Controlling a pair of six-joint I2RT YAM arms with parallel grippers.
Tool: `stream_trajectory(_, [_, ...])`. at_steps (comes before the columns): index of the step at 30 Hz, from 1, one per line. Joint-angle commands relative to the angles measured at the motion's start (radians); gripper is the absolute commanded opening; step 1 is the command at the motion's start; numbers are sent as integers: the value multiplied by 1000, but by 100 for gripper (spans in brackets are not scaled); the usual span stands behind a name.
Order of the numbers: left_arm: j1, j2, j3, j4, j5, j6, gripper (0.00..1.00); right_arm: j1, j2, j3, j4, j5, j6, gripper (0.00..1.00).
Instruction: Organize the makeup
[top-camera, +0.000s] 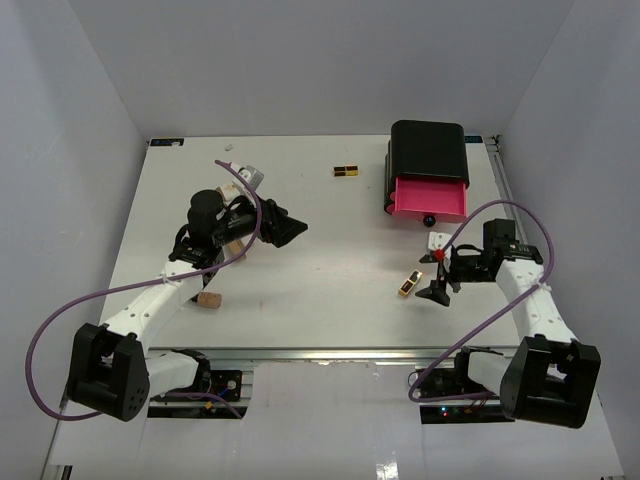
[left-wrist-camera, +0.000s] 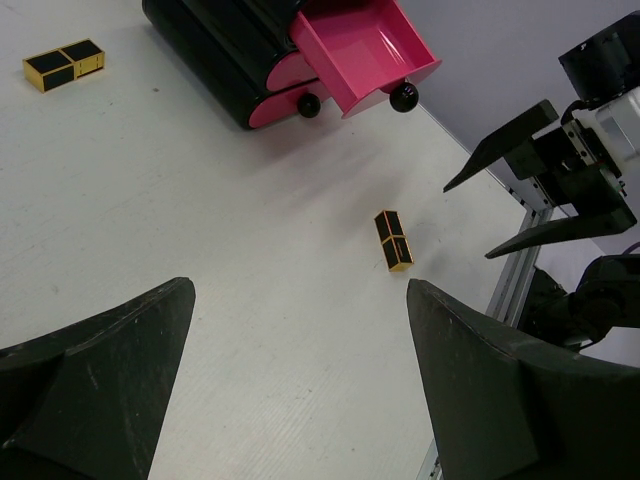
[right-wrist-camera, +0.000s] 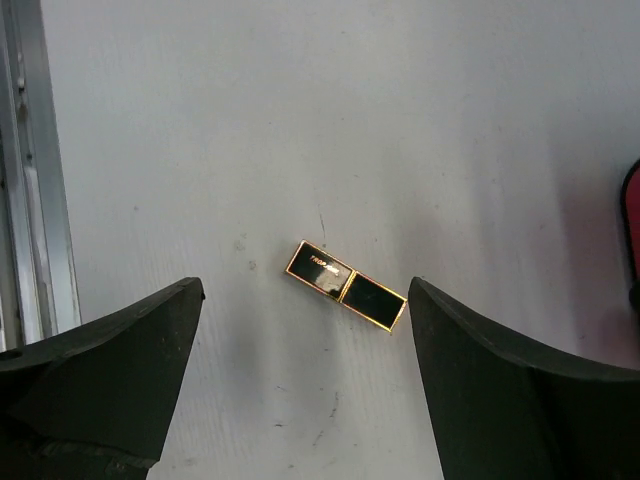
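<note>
One black-and-gold tube (top-camera: 409, 285) lies flat on the table just left of my right gripper (top-camera: 437, 282). In the right wrist view the tube (right-wrist-camera: 346, 285) lies below and between the wide-open, empty jaws of that gripper (right-wrist-camera: 304, 340), nearer the right finger. A second black-and-gold tube (top-camera: 346, 170) lies at the back centre, and shows in the left wrist view (left-wrist-camera: 63, 63). A tan cork-like cylinder (top-camera: 209, 298) lies beside the left arm. An orange-beige item (top-camera: 236, 252) is partly hidden under that arm. My left gripper (top-camera: 288, 226) is open and empty above bare table (left-wrist-camera: 300, 380).
The black box (top-camera: 428, 150) stands at the back right with a pink drawer (top-camera: 430, 197) pulled open; the drawer (left-wrist-camera: 365, 50) looks empty. A small white tag with a red dot (top-camera: 438, 243) is part of the right gripper. A small whitish piece (top-camera: 228, 146) lies at the far left edge.
</note>
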Motion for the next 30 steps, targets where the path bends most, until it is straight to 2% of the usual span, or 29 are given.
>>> stream_trajectory(1, [-2, -25, 28, 14, 19, 6, 98, 58, -5, 20, -153, 98, -541, 89])
stream_trajectory(4, [-3, -21, 28, 12, 19, 7, 98, 119, 45, 21, -81, 192, -559, 86])
stream_trajectory(13, [-3, -16, 30, 12, 22, 10, 98, 340, 216, 59, 79, 393, -467, 76])
stream_trajectory(30, [-2, -9, 30, 15, 31, 4, 98, 366, 353, 63, 154, 575, -450, 65])
